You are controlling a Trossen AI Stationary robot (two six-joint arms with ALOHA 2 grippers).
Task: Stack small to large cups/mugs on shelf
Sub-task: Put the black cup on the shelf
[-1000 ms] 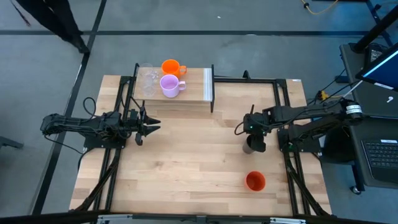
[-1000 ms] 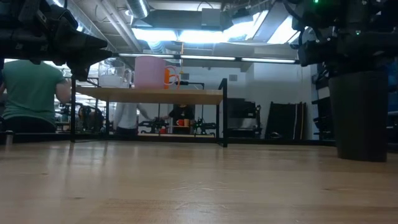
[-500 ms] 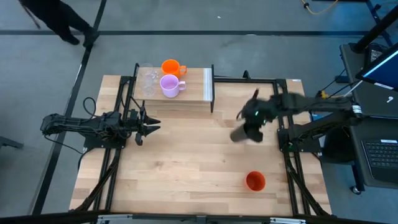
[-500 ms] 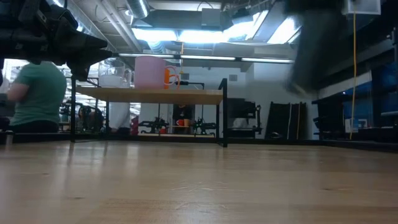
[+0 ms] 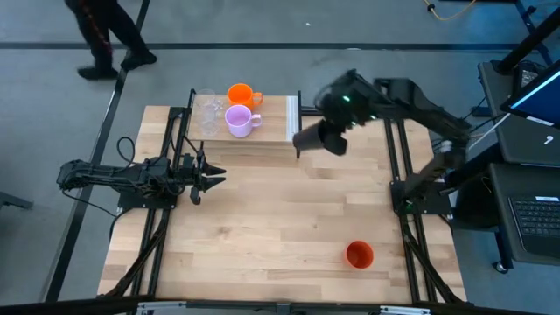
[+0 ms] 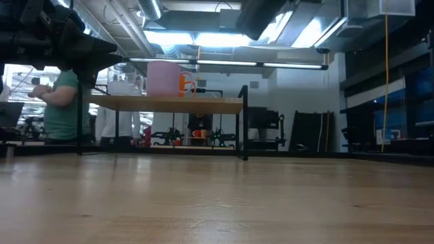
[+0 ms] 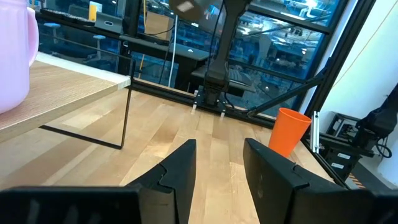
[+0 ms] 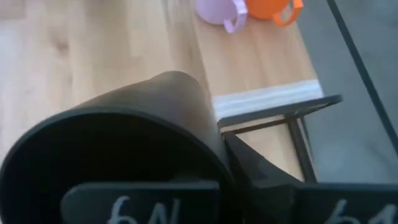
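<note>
The light-wood shelf (image 5: 278, 120) stands at the table's far side. On it are two clear glasses (image 5: 206, 112), an orange mug (image 5: 239, 94) and a lilac mug (image 5: 238, 120). My right gripper (image 5: 334, 129) is shut on the black tumbler (image 5: 311, 138), high in the air just off the shelf's right end. The tumbler also shows at the top of the low view (image 6: 261, 15). The red-orange cup (image 5: 360, 255) stands on the table at the near right. My left gripper (image 5: 213, 179) waits open at the table's left, near the shelf's front. My right gripper has the black tumbler's wall (image 8: 186, 118) between its fingers. One finger (image 8: 249, 168) lies along the tumbler's side; the other shows at its mouth. The tumbler is lifted clear of table and shelf and is tilted, its free end pointing toward the shelf.
The shelf's right part (image 8: 261, 68) is bare wood next to the mugs. Black metal frame rails (image 5: 398, 149) run along both table sides. A person (image 6: 61, 102) moves in the room behind the table.
My right gripper has lifted the black tumbler off the table at the right, and carried it up and toward the far edge and the shelf's right end. The tumbler has tipped from upright to slanting.
</note>
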